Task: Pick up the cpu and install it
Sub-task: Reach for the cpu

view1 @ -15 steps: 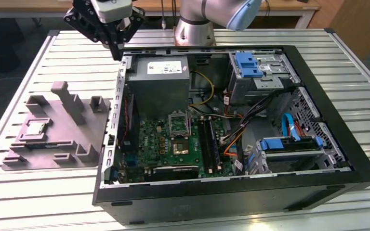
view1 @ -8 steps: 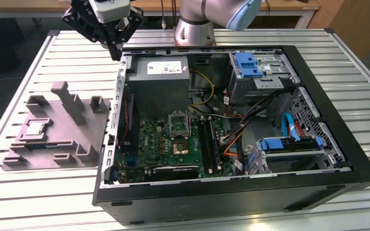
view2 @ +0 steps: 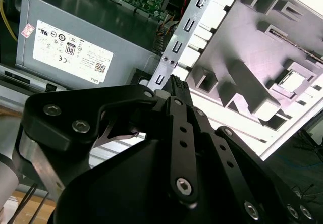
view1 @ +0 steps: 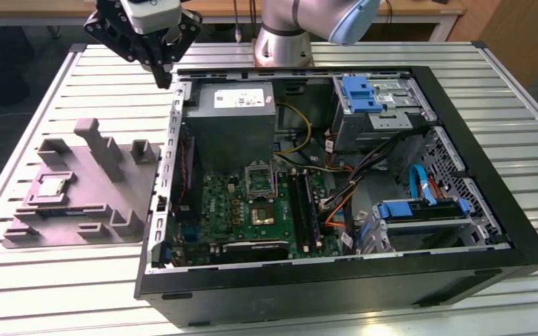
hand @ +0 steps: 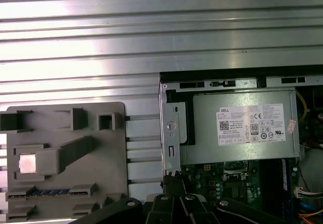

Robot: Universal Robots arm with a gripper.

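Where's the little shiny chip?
The chip sits in the grey holder at the exterior view's left, beside the open computer case.

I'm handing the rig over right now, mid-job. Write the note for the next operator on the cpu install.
Gripper: shut, holding nothing, raised over the corner of the open computer case beside the grey power supply.
Cpu: lying in its pocket on the grey fixture, on the table to the exterior view's left of the case, well apart from the gripper.
Done: nothing yet; the cpu is not picked up.
Left: the pickup and the install on the green motherboard.
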